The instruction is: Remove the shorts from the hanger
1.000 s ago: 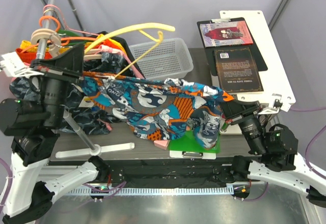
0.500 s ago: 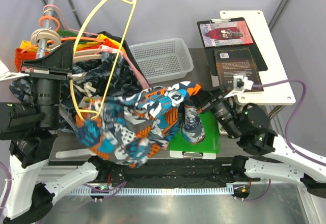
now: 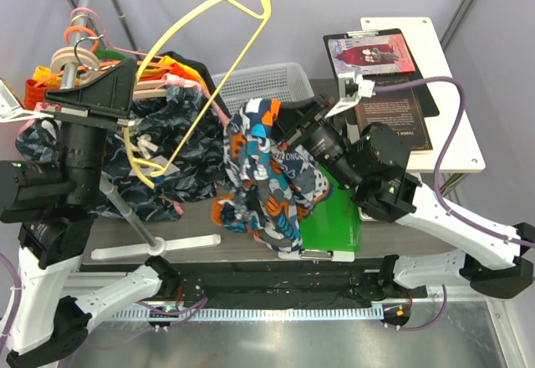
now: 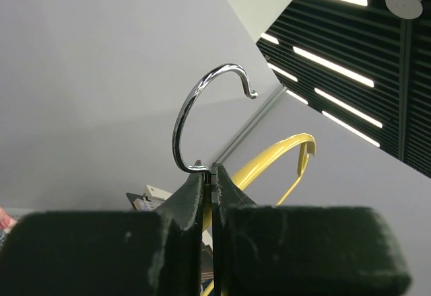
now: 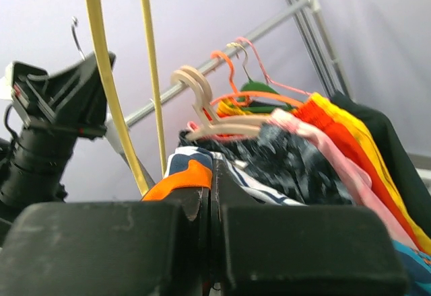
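The shorts (image 3: 266,180), in a busy blue, orange and white print, hang in a bunch from my right gripper (image 3: 286,124), which is shut on their upper edge. In the right wrist view an orange and blue fold of the shorts (image 5: 185,168) sits at my shut right gripper (image 5: 212,168). The pale yellow hanger (image 3: 180,29) is bare and tilted up in the air, apart from the shorts. My left gripper (image 3: 132,65) is shut on the hanger's chrome hook (image 4: 195,114), pinched at my left gripper's tips (image 4: 209,169).
A clothes rack (image 3: 84,17) at the back left holds other hangers with navy, orange and pink garments (image 3: 180,125). A white mesh basket (image 3: 276,88) stands behind the shorts. A green board (image 3: 334,217) lies below them. Books lie on a white stand (image 3: 389,109) at the right.
The shorts were stretched between both grippers; now they hang bunched from the right gripper, free of the hanger. The right arm rose and moved left. The hanger swung upward.
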